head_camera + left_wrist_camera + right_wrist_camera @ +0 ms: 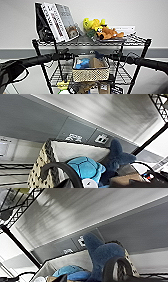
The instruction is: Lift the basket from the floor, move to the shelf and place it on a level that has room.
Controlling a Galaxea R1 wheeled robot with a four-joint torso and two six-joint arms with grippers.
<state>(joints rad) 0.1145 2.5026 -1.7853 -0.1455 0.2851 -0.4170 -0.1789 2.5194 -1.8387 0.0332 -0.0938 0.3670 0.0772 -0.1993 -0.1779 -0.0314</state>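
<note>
basket [90,71] at 6 o'clock, standing between both arms on the wire level [125,75] | left gripper [71,56], right gripper [111,57] – I cannot tell the jaws | behind, 12 o'clock – shelf [141,58], books [58,21], plush toys [102,30] | risk: rim catches a post, basket tips

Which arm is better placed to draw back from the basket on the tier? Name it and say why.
Neither alone. The left arm and right arm flank the basket evenly at the wire tier, so both should probably draw back together.
</note>
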